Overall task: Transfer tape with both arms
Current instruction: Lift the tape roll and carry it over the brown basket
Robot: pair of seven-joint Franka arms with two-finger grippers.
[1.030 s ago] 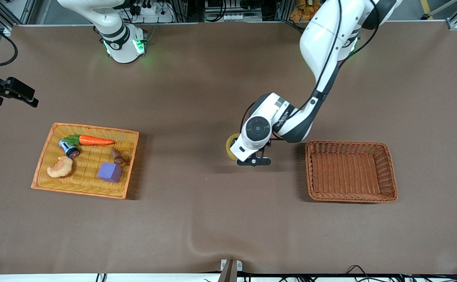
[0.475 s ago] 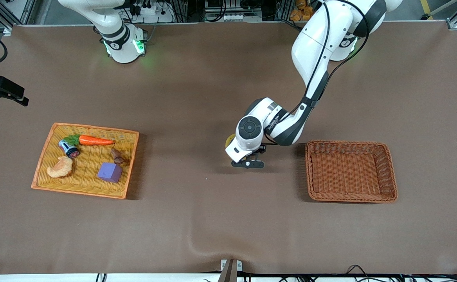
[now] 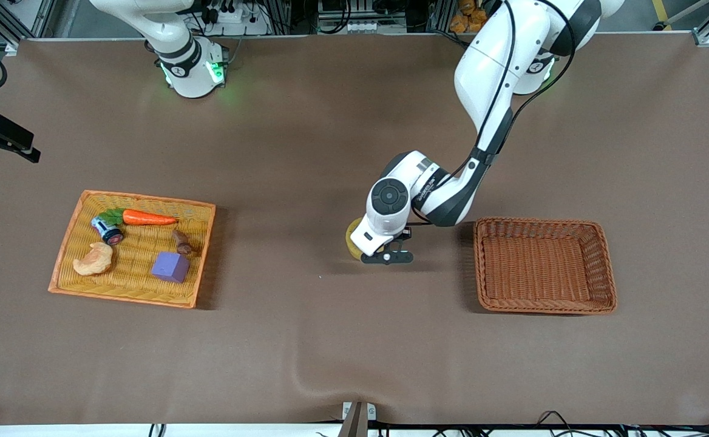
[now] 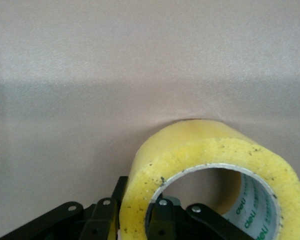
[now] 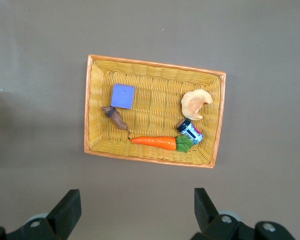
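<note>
Brown table (image 3: 306,340), left gripper (image 4: 135,222) low at mid-table beside the brown basket (image 3: 546,265) — jaws clamped on the tape's (image 4: 210,165) wall, right gripper (image 5: 135,210) waiting high over the yellow tray (image 5: 154,110) — jaws wide, empty.

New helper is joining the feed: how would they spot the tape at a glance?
Find the empty brown basket toward the left arm's end of the table. Beside it, on the bare tabletop, the left gripper is shut on the tape. It is a yellowish ring, the only thing outside both baskets.
</note>
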